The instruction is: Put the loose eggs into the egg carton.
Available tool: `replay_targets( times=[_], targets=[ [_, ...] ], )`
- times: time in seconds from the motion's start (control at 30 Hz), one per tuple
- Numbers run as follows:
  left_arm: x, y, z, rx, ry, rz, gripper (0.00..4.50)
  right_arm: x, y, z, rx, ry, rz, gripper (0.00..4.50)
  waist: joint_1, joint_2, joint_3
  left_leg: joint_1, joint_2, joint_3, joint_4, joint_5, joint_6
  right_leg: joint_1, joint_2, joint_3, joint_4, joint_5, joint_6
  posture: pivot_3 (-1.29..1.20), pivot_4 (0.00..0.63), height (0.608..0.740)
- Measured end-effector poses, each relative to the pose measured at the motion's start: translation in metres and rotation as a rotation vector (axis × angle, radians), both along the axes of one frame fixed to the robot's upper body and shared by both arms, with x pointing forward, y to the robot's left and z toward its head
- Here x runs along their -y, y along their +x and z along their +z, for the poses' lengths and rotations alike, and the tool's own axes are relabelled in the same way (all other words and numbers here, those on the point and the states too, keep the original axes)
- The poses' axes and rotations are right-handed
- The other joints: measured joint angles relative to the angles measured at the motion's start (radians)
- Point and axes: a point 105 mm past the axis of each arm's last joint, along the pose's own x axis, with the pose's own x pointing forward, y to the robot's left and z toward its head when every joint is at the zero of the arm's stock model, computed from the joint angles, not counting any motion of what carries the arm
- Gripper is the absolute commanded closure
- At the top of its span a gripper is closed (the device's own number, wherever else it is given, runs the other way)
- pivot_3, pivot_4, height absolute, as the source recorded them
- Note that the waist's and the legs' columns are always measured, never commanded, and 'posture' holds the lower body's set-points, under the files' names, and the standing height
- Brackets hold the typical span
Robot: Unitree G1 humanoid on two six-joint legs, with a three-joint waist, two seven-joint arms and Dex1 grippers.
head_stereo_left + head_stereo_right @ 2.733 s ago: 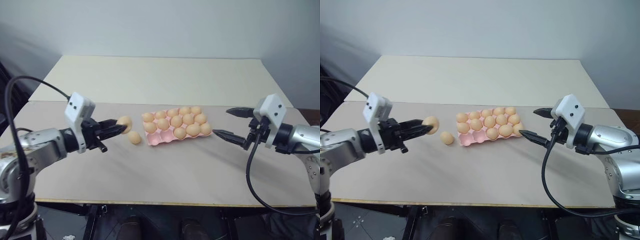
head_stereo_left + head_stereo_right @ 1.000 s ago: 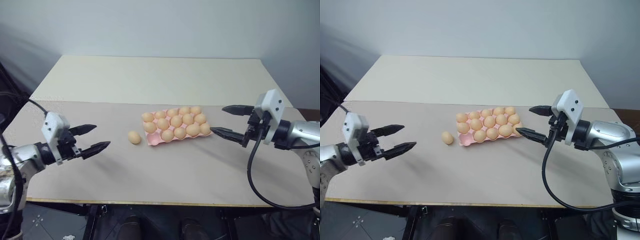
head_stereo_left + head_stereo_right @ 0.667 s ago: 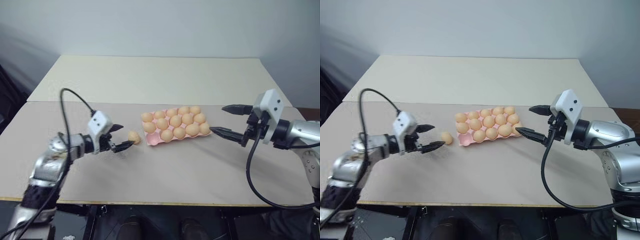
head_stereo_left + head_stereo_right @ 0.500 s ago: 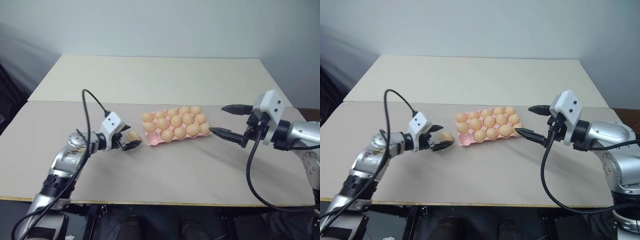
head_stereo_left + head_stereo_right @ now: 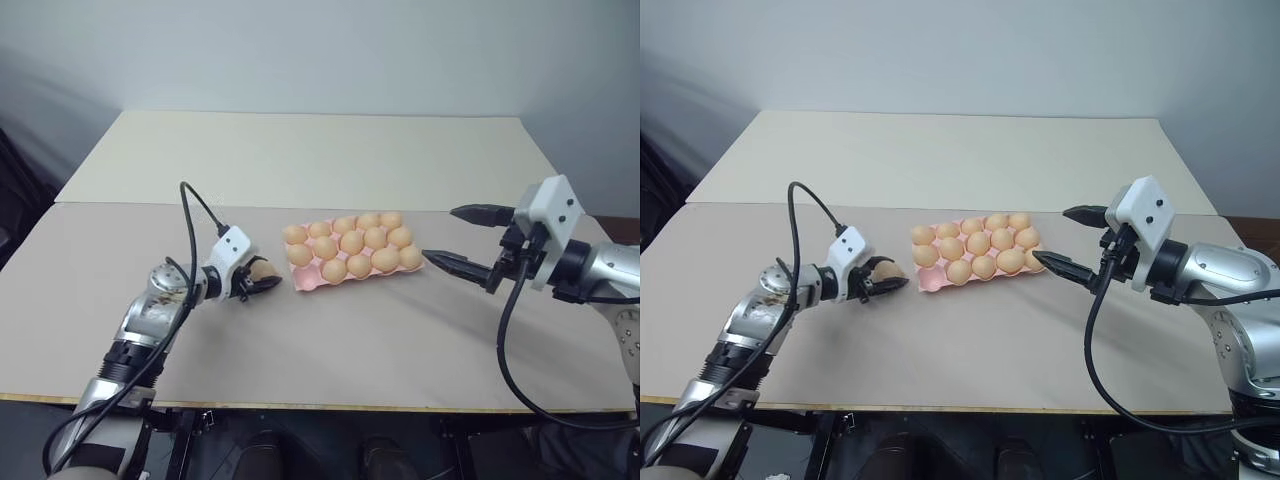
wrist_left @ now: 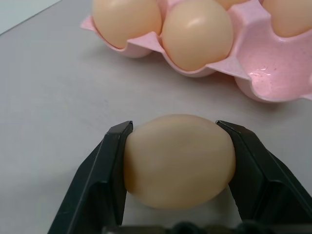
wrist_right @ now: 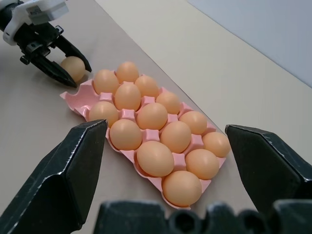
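Pale tabletop [image 5: 330,340] carries everything. Left gripper [image 6: 178,146] has both fingers pressed against the last loose egg [image 6: 179,160], which rests on the table just beside the pink egg carton [image 6: 273,73] and its one empty cup. Right gripper [image 7: 165,146] hangs wide open, holding nothing. Squeezing harder risks cracking the shell; lifting askew risks a slip.

Smooth matt egg [image 6: 179,160], shiny plastic carton [image 6: 273,73]
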Motion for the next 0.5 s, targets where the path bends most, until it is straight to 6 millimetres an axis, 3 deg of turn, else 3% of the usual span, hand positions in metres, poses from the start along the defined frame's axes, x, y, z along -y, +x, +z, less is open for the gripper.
replay_targets(
  times=[0.13, 0.2, 0.27, 0.33, 0.47, 0.5],
  targets=[
    [0.001, -0.013, 0.037, 0.066, -0.057, -0.074, 2.01, 0.0, 0.0, 0.0, -0.001, 0.001, -0.002, 0.0, 0.001, 0.0, 0.0, 0.0, 0.0, 0.0, 0.0, 0.0, 0.0, 0.0, 0.0, 0.0, 0.0, 0.0, 0.0, 0.0, 0.15, 0.74],
    [0.011, -0.019, 0.06, 0.112, -0.102, -0.127, 2.01, 0.0, 0.0, -0.001, -0.002, 0.001, 0.0, 0.0, 0.005, 0.0, 0.0, 0.0, 0.0, 0.0, 0.0, 0.0, 0.0, 0.001, -0.001, -0.001, 0.0, 0.0, 0.0, 0.0, 0.15, 0.74],
    [0.023, -0.021, 0.067, 0.122, -0.133, -0.162, 2.01, -0.001, 0.0, -0.001, -0.003, 0.001, 0.003, 0.0, 0.008, 0.0, 0.0, 0.0, -0.001, 0.0, 0.001, 0.0, 0.0, 0.001, -0.001, -0.001, 0.0, 0.0, 0.0, 0.0, 0.15, 0.74],
    [0.039, -0.021, 0.063, 0.102, -0.154, -0.195, 2.01, -0.002, 0.001, -0.001, -0.005, 0.001, 0.006, 0.0, 0.008, 0.0, 0.0, 0.0, -0.001, 0.0, 0.001, 0.0, 0.0, 0.001, 0.0, 0.0, 0.0, 0.0, 0.0, 0.0, 0.15, 0.74],
    [0.064, -0.019, 0.035, 0.025, -0.127, -0.232, 2.01, -0.003, 0.001, -0.002, -0.005, 0.0, 0.006, 0.0, 0.002, 0.0, 0.0, 0.0, -0.001, -0.001, 0.001, 0.0, 0.0, 0.001, 0.0, 0.0, 0.0, 0.0, 0.0, 0.0, 0.15, 0.74],
    [0.067, -0.018, 0.03, 0.02, -0.114, -0.232, 1.67, -0.003, 0.001, -0.001, -0.004, 0.001, 0.005, 0.0, 0.001, 0.0, 0.0, 0.0, -0.001, -0.001, 0.001, 0.0, 0.0, 0.001, 0.0, 0.0, 0.0, 0.0, 0.0, 0.0, 0.15, 0.74]
  ],
)
